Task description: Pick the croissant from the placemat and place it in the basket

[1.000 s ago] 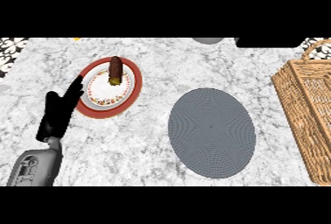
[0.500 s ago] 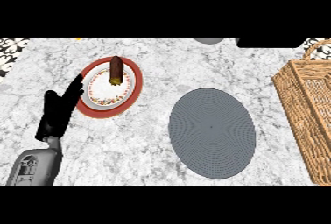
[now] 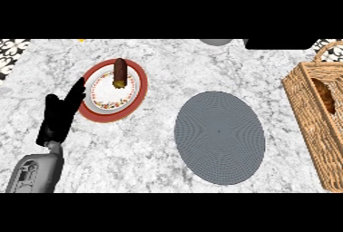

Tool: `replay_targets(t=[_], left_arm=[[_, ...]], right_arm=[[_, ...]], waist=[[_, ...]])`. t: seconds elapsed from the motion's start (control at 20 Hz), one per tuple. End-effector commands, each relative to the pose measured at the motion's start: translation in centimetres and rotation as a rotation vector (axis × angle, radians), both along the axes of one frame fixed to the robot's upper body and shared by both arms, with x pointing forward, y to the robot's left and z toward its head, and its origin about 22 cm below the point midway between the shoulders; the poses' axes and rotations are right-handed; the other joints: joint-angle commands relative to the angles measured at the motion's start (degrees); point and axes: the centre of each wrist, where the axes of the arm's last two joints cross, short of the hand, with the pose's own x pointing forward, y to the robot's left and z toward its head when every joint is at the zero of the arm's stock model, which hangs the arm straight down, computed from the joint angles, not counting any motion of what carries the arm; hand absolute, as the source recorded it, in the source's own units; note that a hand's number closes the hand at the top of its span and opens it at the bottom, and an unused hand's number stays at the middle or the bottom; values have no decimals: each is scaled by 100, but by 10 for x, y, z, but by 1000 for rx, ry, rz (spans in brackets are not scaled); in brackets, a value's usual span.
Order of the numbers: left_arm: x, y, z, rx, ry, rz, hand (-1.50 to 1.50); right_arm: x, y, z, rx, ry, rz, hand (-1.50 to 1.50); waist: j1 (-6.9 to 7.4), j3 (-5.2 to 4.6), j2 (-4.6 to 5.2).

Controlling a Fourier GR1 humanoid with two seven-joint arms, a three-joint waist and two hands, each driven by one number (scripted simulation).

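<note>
One marble counter (image 3: 154, 154) carries everything. Wicker basket (image 3: 315, 131) at three o'clock holds the croissant (image 3: 324, 95); delivery appears complete. Grey oval placemat (image 3: 220, 137), centre, lies bare. Red-rimmed plate (image 3: 112, 90) at ten o'clock. Left hand (image 3: 59, 115) rests beside it, fingers straight, holding nothing. Right hand unseen.

setting: a home kitchen. indicators: a white-grey marble tabletop (image 3: 154, 154); a floral plate (image 3: 112, 90) stacked on a red plate (image 3: 137, 74); a grey oval placemat (image 3: 220, 137); a wicker basket (image 3: 309, 122) at the right edge; patterned tiles (image 3: 12, 46) at the upper left corner.
</note>
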Motion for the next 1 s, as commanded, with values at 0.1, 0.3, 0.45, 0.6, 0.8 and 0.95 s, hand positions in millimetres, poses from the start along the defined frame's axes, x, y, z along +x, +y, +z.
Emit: replay_targets(t=[0.1, 0.3, 0.45, 0.6, 0.8, 0.95], left_arm=[[-5, 8, -13, -13, 3, 11, 0], [4, -10, 7, 4, -1, 20, 0], [-8, 4, 2, -4, -7, 8, 0], [-2, -8, 2, 2, -3, 16, 0], [-6, -4, -5, -2, -2, 26, 0], [-19, 6, 4, 9, -3, 35, 0]], right_arm=[[-8, -2, 1, 71, -223, -85, -150], [-31, -32, 10, 94, -341, -208, -150], [-57, -63, 24, 134, -336, -287, -150], [-86, -91, 24, 225, -390, -347, -150], [-139, -128, 29, 238, -365, -371, -150], [-188, -155, 25, 250, -392, -360, -150]], waist=[[-29, -5, -6], [-54, 0, -15], [-40, -2, -15], [-101, 0, -11], [-113, -1, -11], [-107, 4, -30]])
